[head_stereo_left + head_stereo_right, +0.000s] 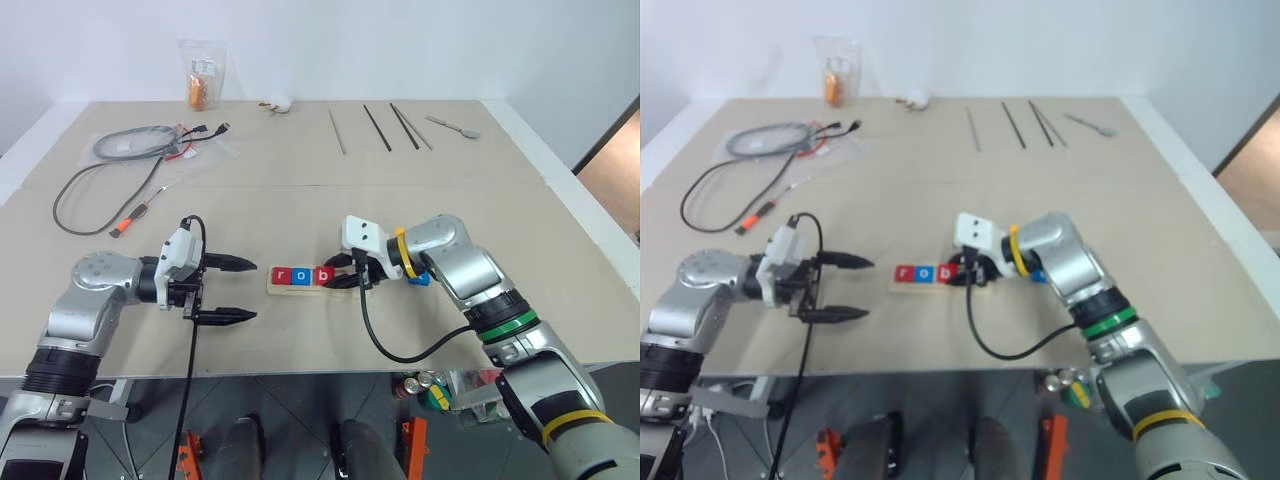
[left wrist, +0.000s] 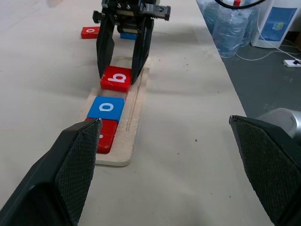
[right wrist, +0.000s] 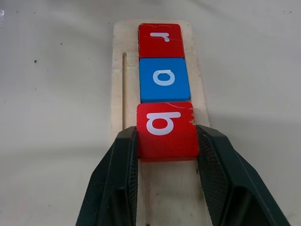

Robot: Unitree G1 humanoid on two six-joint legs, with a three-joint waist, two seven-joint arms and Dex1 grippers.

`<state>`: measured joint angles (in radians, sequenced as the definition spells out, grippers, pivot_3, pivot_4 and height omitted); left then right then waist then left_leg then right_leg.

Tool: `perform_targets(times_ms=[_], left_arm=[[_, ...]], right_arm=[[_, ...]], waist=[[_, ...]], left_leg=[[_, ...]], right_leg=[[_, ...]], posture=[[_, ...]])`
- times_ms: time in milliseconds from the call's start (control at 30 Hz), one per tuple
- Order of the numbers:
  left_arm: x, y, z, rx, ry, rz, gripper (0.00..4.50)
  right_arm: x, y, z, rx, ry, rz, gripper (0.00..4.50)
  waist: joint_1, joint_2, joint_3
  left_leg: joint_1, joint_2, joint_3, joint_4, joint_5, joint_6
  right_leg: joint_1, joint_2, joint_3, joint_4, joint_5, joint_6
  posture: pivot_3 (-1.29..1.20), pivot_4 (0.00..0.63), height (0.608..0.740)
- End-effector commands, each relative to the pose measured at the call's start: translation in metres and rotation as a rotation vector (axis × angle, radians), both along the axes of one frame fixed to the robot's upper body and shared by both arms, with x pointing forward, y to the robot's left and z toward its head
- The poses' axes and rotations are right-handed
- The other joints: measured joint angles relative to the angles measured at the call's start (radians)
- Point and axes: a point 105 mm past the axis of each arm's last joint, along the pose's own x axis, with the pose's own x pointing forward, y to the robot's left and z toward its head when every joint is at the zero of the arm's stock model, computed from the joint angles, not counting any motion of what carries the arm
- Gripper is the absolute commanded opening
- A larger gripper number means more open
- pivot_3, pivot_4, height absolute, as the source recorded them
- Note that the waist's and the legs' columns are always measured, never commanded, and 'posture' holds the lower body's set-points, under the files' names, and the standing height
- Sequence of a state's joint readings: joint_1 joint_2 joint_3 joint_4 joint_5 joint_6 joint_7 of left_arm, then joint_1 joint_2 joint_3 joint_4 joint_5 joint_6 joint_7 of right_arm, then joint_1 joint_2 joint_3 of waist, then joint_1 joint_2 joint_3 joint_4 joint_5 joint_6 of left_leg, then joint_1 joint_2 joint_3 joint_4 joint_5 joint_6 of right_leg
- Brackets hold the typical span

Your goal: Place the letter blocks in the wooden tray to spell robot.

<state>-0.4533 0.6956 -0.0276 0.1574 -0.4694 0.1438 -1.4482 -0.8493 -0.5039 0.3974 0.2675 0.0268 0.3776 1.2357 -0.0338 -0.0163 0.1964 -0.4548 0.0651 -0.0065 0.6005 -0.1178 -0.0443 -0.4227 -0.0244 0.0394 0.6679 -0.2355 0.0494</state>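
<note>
The wooden tray [image 1: 292, 290] lies on the table between my two grippers. A red "r" block [image 3: 159, 39] and a blue "o" block [image 3: 164, 79] sit in it side by side. My right gripper [image 3: 167, 133] is shut on the red "b" block [image 2: 116, 78], holding it on the tray right beside the "o". Two loose letter blocks lie beyond the tray, one red [image 2: 89, 32] and one blue [image 1: 421, 279]. My left gripper [image 1: 250, 290] is open just off the tray's "r" end, holding nothing.
A black cable [image 1: 120, 150] and an orange-handled screwdriver [image 1: 133, 218] lie at the far left. A plastic bag [image 1: 202, 75], thin rods [image 1: 385, 128] and a spoon [image 1: 455, 126] sit along the back. The table's front edge is close below the tray.
</note>
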Motion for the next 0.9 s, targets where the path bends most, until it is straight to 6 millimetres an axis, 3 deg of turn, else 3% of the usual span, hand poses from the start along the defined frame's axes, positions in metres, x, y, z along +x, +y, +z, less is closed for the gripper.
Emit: perform_targets(times_ms=[33, 900], left_arm=[[0.0046, 0.0035, 0.0114, -0.009, -0.057, 0.016, 4.5], [0.0049, 0.0027, 0.0102, -0.014, -0.062, 0.024, 4.5]], right_arm=[[0.0023, 0.0077, 0.0149, 0.009, -0.05, 0.034, 1.2], [0.0088, 0.0053, 0.0113, -0.002, -0.031, 0.036, 1.2]], waist=[[0.0, 0.0, 0.0], [0.0, 0.0, 0.0]], left_leg=[[0.0, 0.0, 0.0, 0.0, 0.0, 0.0], [0.0, 0.0, 0.0, 0.0, 0.0, 0.0]], right_leg=[[0.0, 0.0, 0.0, 0.0, 0.0, 0.0], [0.0, 0.0, 0.0, 0.0, 0.0, 0.0]], posture=[[0.0, 0.15, 0.74], [0.0, 0.15, 0.74]])
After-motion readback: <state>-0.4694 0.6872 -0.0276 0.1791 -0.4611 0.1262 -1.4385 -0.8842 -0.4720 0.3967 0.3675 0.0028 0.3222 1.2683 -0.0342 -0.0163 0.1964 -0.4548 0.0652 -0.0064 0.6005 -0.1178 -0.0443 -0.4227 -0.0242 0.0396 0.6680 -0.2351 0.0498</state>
